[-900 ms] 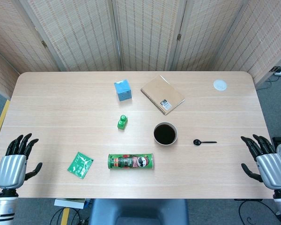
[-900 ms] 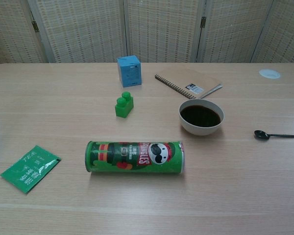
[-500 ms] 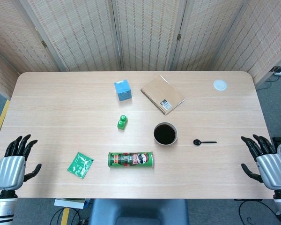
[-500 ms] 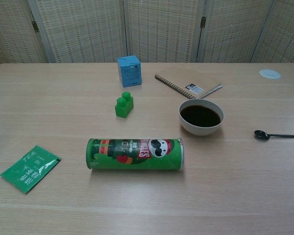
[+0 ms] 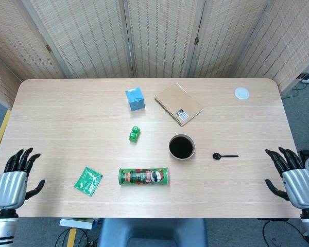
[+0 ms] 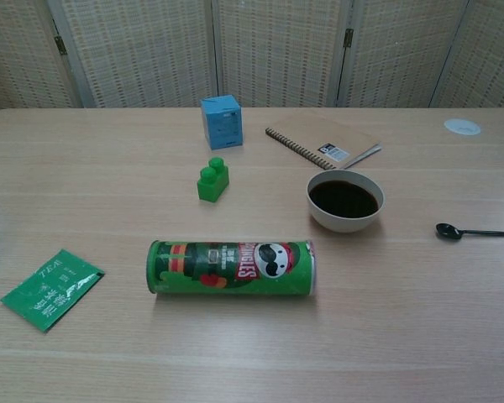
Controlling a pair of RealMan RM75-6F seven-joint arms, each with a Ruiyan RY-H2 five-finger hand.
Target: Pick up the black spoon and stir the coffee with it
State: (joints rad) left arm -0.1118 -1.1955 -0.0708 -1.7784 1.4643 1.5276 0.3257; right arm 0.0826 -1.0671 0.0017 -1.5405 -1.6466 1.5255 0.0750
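Lying flat, black spoon (image 5: 224,155) well apart fr right hand (image 5: 293,177), fingers spread, empty.

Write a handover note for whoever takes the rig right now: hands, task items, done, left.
Left hand: open, holding nothing, at the near left table edge.
Right hand: open, holding nothing, at the near right table edge.
Black plastic spoon: flat on the light wooden table, bowl end toward the cup, handle toward the right hand, untouched.
White cup of dark coffee: upright, just left of the spoon, apart from it.
Green chip can lies on its side nearer than the cup, off the spoon-to-cup path.
Done: nothing.
Left: pick up the spoon, probably with the right hand as it is closer, then stir the coffee.
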